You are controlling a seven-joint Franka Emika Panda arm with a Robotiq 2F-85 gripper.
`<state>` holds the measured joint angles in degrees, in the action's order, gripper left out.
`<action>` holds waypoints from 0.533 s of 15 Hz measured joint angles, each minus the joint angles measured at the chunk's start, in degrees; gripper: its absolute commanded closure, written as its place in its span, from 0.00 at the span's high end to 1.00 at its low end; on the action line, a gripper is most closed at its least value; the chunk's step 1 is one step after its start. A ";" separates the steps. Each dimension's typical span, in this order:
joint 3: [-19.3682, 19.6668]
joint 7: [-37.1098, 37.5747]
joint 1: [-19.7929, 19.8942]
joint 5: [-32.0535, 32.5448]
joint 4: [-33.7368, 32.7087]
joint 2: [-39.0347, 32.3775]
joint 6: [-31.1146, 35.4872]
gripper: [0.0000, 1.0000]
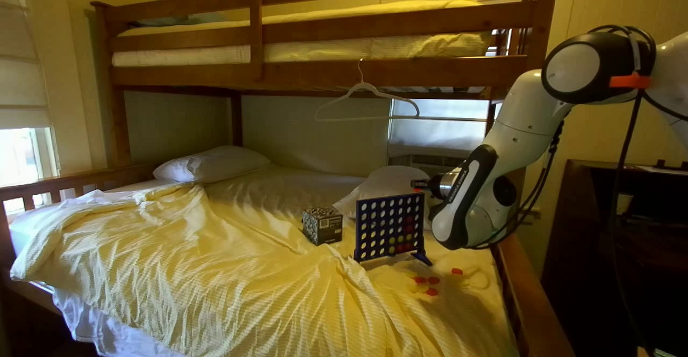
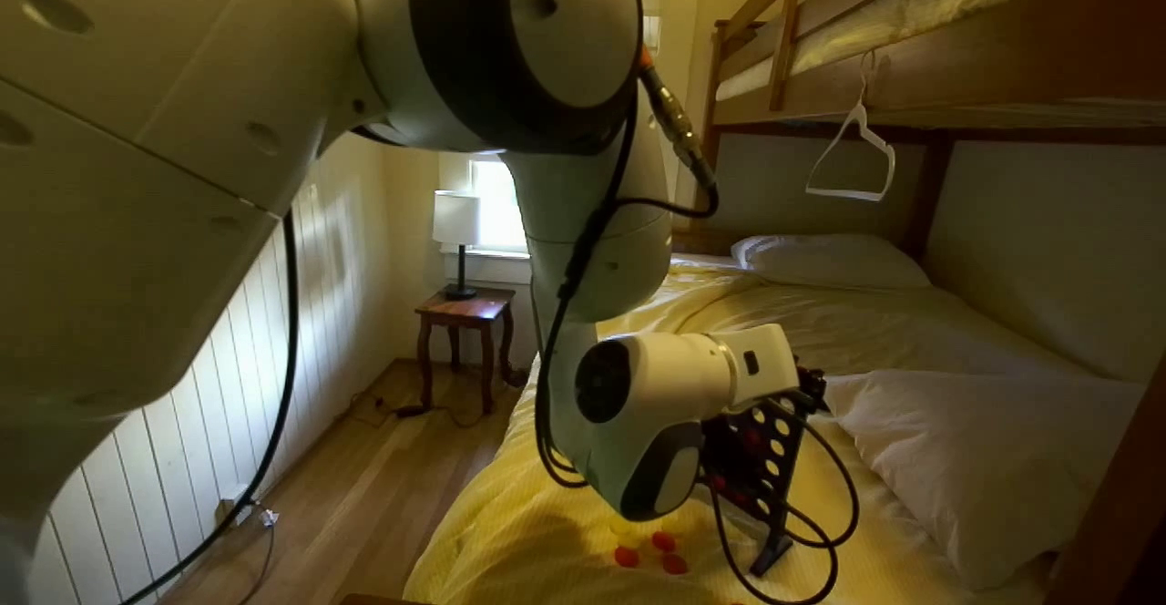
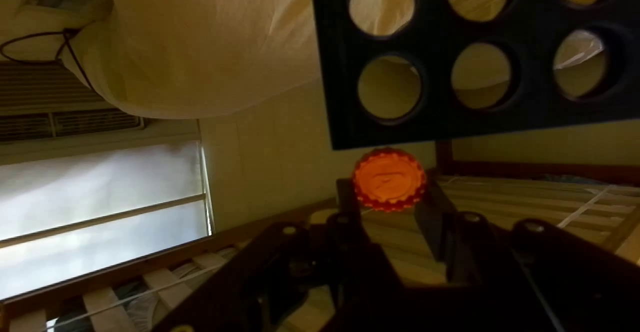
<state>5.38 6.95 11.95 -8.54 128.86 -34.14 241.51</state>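
My gripper is shut on a red disc with a ridged rim, held between the fingertips. The gripper also shows in an exterior view. A dark blue upright rack with round holes stands on the bed. It also shows in an exterior view and in the wrist view, which looks upside down. The disc is by the rack's top edge near one end column; I cannot tell whether they touch. Red and yellow discs fill some lower slots. Several loose red discs lie on the bed before the rack.
A patterned box sits beside the rack. A pillow lies behind it. A hanger hangs from the upper bunk's rail. The bed's wooden side rail runs near the arm. Arm cables loop by the rack.
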 measured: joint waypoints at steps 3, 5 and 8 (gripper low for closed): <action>0.00 0.00 -0.26 0.00 0.11 0.00 0.00 0.09; 0.00 0.00 -0.33 0.00 0.16 0.00 0.00 0.09; 0.00 -0.33 -0.38 0.00 0.39 0.00 0.00 0.09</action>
<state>5.38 6.62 11.57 -8.54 129.25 -34.13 241.51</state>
